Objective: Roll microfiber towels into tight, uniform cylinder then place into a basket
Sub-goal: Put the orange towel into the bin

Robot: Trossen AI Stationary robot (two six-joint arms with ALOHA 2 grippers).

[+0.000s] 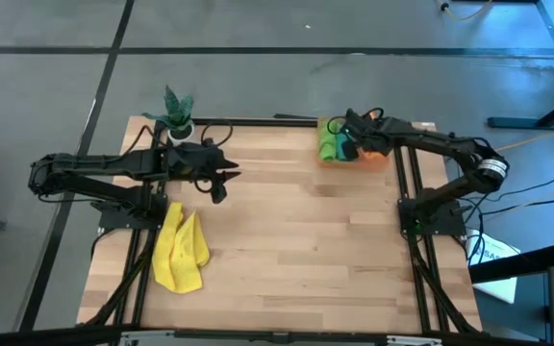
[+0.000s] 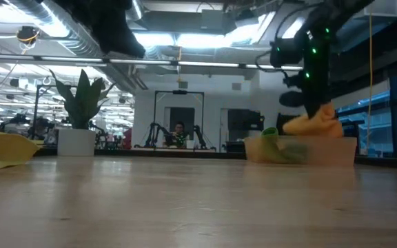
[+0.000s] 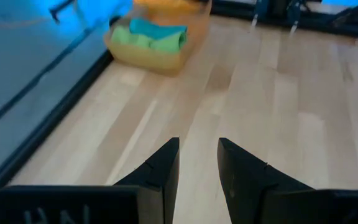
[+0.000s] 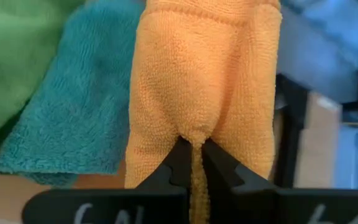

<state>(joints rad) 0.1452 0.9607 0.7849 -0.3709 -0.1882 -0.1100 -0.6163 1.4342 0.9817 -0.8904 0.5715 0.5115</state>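
Orange towel [image 4: 204, 81]: pinched in a fold between the fingertips of my right gripper [image 4: 194, 149], jaws nearly together with the cloth bunched between them. It hangs over the basket [image 2: 343, 153] at the far right corner of the table [image 1: 306, 250]. Beside it in the basket lie the teal towel [image 4: 73, 118] and the green towel [image 4: 11, 62], both rolled, touching side by side.

The low view shows the orange towel heaped above the basket's rim, my right arm coming down onto it from above; the green roll shows at the basket's left end.

Yellow towel [image 1: 181, 252]: loose and crumpled, unrolled, on the near left of the table, well apart from the basket.

My left gripper [image 3: 197, 152] holds nothing; fingers parted a little, bare wood showing between them. It hovers above the table's left side, near the potted plant [image 1: 177, 111], aimed across the boards toward the basket.

Only the right wrist view shows the pinch itself. Only the high view shows the yellow towel in full. The low view alone shows the room beyond, with a person [image 2: 178, 132] seated far back.
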